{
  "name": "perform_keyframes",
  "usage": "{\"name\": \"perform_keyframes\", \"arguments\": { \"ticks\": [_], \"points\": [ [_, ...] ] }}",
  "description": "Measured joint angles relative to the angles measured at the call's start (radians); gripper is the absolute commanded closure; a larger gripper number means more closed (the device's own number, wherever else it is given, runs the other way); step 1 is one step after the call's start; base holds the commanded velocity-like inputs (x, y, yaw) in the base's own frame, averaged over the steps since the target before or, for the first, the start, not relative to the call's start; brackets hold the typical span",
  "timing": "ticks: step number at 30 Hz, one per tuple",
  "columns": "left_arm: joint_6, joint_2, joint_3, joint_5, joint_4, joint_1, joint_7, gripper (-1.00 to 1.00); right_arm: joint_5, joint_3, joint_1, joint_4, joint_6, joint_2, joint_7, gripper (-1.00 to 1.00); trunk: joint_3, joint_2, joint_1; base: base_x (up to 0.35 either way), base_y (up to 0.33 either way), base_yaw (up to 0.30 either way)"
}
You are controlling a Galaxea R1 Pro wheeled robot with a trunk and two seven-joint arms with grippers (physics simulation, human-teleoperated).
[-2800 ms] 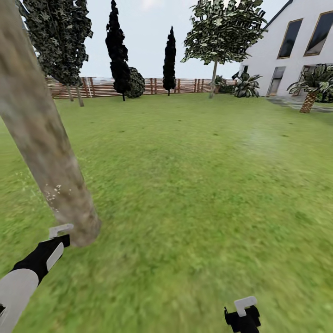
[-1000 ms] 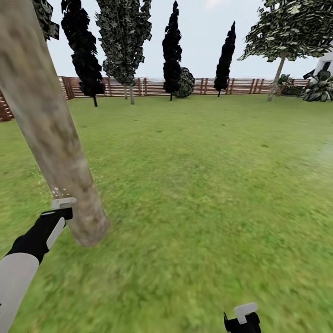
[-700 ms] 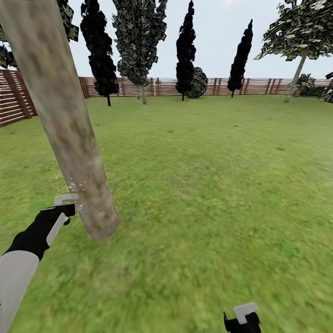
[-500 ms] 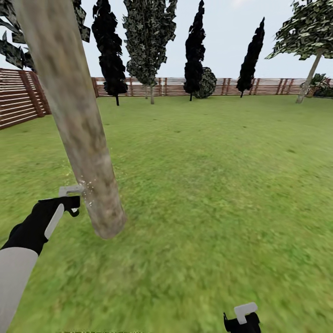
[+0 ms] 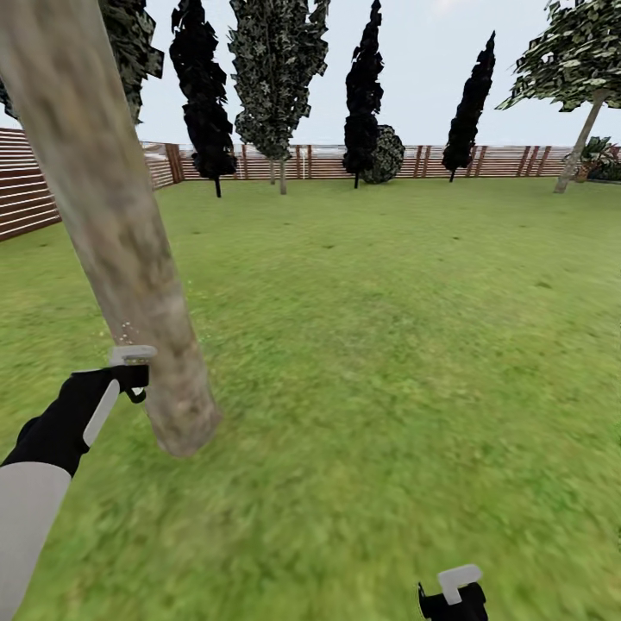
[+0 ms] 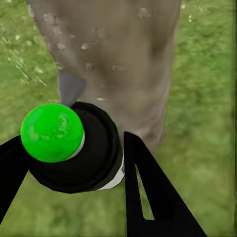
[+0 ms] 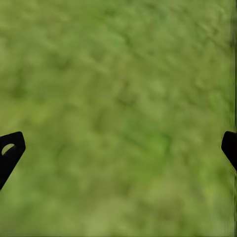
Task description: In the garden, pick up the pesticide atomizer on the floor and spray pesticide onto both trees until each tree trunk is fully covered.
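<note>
Grass lawn (image 5: pixel 388 345) of the garden fills most of the head view, w/ a brown slat fence (image 5: pixel 517 161) along the far edge. Thick mottled grey-brown tree trunk (image 5: pixel 121 233) leans across the near left side. Left tool (image 5: pixel 131 371) sits just beside the trunk's lower part, clenched around the pesticide atomizer (image 6: pixel 79 148). In the left wrist view the atomizer is a black cylinder seen end-on w/ a bright green round cap facing the camera, a thin white band at its edge, no readable writing or brand; it points at the trunk, which shows pale specks on the bark. Second tree w/ green-white canopy (image 5: pixel 573 52) stands far right by the fence. Right tool (image 5: pixel 454 593) hangs low over bare grass, fingers spread wide apart, released.
</note>
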Motion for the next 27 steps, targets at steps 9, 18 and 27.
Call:
{"name": "perform_keyframes", "arguments": {
  "ticks": [9, 18, 27],
  "points": [
    [-0.001, -0.001, 0.0, -0.003, 0.0, 0.0, 0.003, 1.0, 0.0, 0.001, 0.0, 0.0, 0.0, 0.001, 0.0, -1.0, 0.0, 0.0, 0.0, 0.072, -0.263, 0.028],
    [-0.009, 0.002, 0.008, 0.001, 0.016, 0.025, 0.056, 1.0, -0.001, 0.001, 0.0, -0.001, -0.001, 0.001, 0.0, -1.0, 0.0, 0.0, 0.0, 0.177, -0.243, 0.269],
    [-0.024, -0.008, 0.005, 0.003, 0.127, 0.034, 0.059, 1.0, -0.001, 0.001, 0.0, 0.0, -0.001, 0.001, 0.0, -1.0, 0.0, 0.0, 0.0, 0.203, -0.227, 0.073]
  ]
}}
